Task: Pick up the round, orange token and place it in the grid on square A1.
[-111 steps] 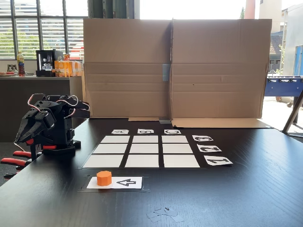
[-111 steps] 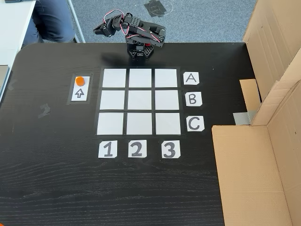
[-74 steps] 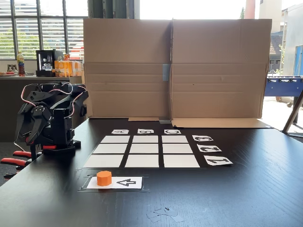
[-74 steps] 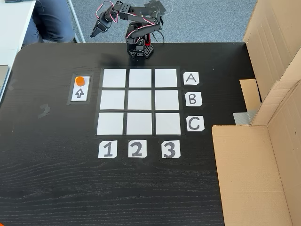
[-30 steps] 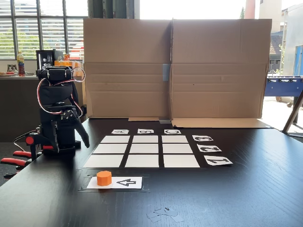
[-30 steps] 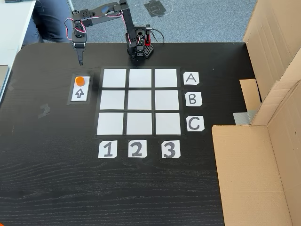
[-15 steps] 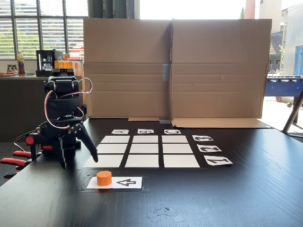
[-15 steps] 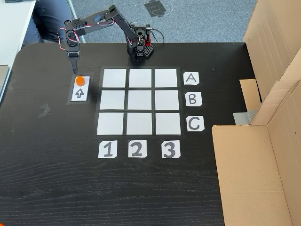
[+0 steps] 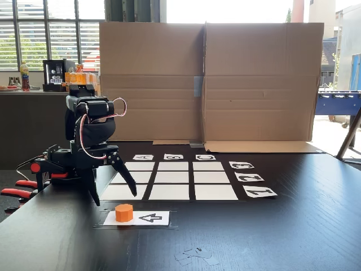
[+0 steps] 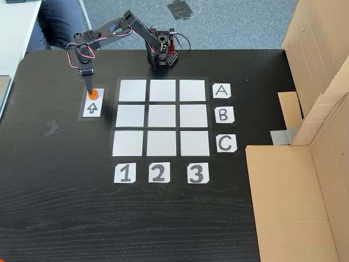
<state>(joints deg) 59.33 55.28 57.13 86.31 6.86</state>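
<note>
Black worktop (image 9: pixel 293 226) before cardboard walls (image 9: pixel 206 82); pincer (image 9: pixel 114 197) spread wide, poised above token (image 9: pixel 124 212) on arrow card (image 9: pixel 149 218)

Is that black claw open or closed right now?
Open. In a fixed view the gripper shows two black fingers spread apart above the orange token, not yet touching it.

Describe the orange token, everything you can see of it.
The token is a small, bright orange puck, short and roundish with faceted sides; it looks like plastic. It sits flat on one end of a white card printed with a black arrow that points at it, beside the grid. The open gripper hangs just above it, fingers spread, not yet touching as far as can be seen. From above, the gripper partly covers the token.
</note>
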